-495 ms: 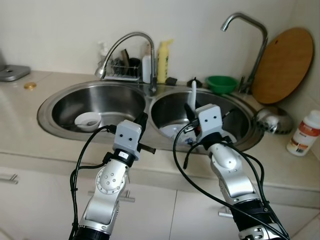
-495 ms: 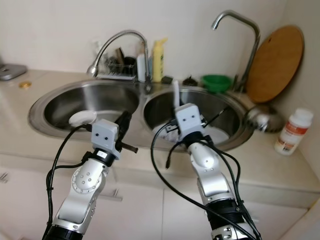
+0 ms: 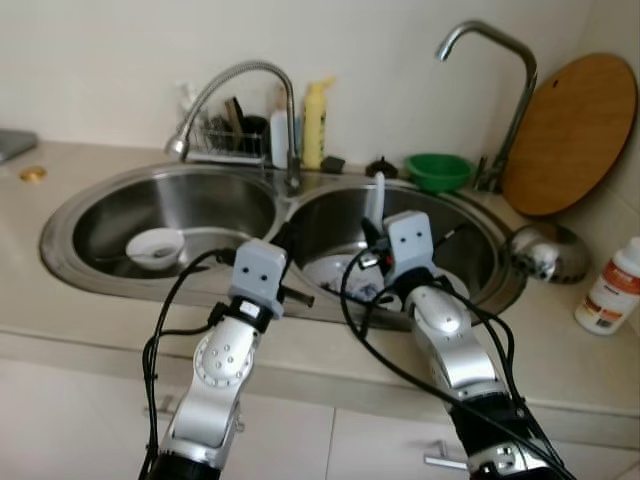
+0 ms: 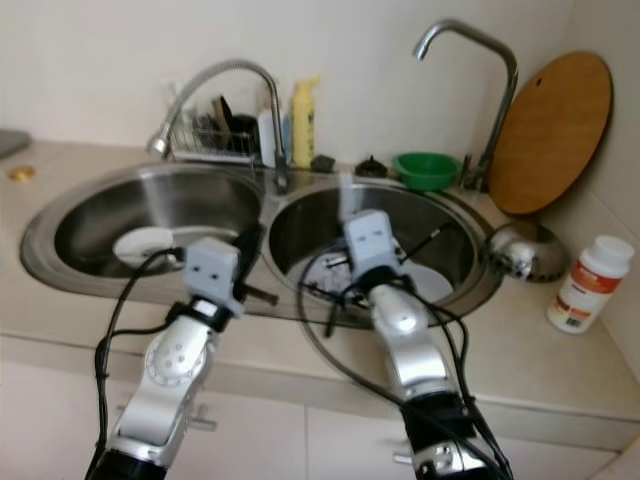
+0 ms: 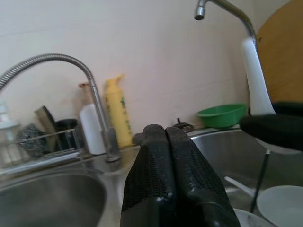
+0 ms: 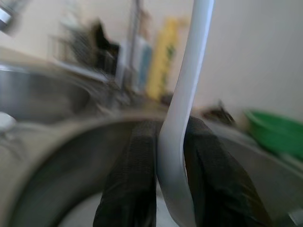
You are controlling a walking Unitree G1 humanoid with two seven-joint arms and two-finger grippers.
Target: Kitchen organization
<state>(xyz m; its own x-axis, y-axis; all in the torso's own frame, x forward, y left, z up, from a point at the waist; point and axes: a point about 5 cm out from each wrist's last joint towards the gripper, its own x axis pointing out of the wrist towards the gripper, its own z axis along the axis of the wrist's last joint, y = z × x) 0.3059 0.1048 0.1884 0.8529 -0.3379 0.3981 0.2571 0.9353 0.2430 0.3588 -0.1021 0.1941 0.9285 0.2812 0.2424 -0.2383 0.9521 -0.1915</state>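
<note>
My right gripper (image 3: 372, 230) is shut on the handle of a white utensil (image 3: 376, 193), which stands upright over the right sink basin (image 3: 480, 235). In the right wrist view the white handle (image 6: 189, 90) runs up between the two black fingers (image 6: 137, 156). White plates (image 3: 338, 275) lie in the bottom of that basin. Over the divider between the basins, my left gripper (image 3: 283, 240) is shut with nothing in it; its fingers (image 5: 165, 142) are pressed together. A white bowl (image 3: 155, 247) sits in the left basin (image 3: 70, 215).
Behind the sinks stand a wire rack (image 3: 225, 140), a yellow bottle (image 3: 313, 122) and a green bowl (image 3: 438, 168). A round wooden board (image 3: 570, 130) leans at the right, with a steel strainer (image 3: 540, 250) and a white pill bottle (image 3: 612, 285) nearby. Two taps (image 3: 240, 85) rise above.
The head view has shifted, so the sinks sit further left in the picture. Both arms keep much the same pose, and the right gripper still holds the white utensil.
</note>
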